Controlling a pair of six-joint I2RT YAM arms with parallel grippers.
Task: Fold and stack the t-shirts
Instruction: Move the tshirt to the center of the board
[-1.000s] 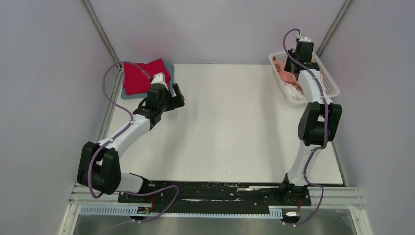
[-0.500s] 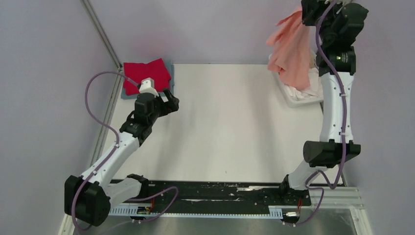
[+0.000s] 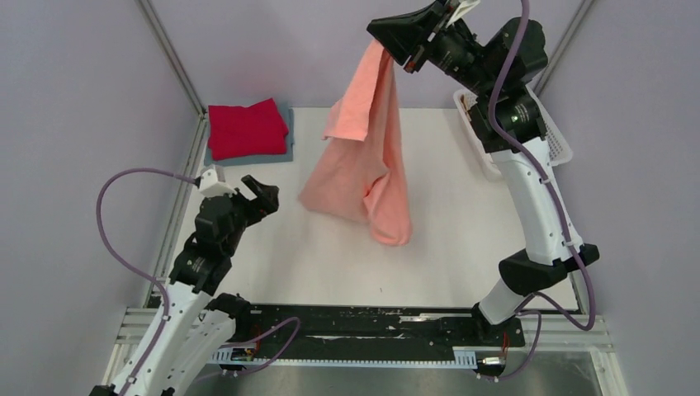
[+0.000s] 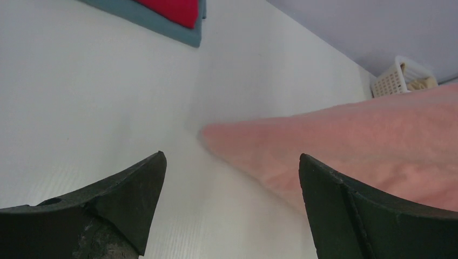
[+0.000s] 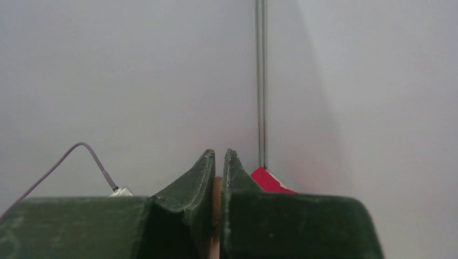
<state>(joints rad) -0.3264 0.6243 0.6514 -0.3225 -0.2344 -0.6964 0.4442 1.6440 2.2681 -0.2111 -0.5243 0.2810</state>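
Right claw [image 3: 390,40] clenched on pink t-shirt [image 3: 371,165]; I dangle it lengthwise, hem toward worktop [image 3: 450,235]; left claw [image 3: 252,198] released.

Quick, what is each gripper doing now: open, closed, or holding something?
Left gripper: open, holding nothing.
Right gripper: closed on the salmon-pink t-shirt.

Blurred salmon-pink cloth t-shirt [image 4: 351,145] over white desk [image 4: 81,97], beyond wide-spread left jaws; folded bright red t-shirt [image 4: 178,8] atop grey-blue t-shirt [image 4: 162,24], top left.
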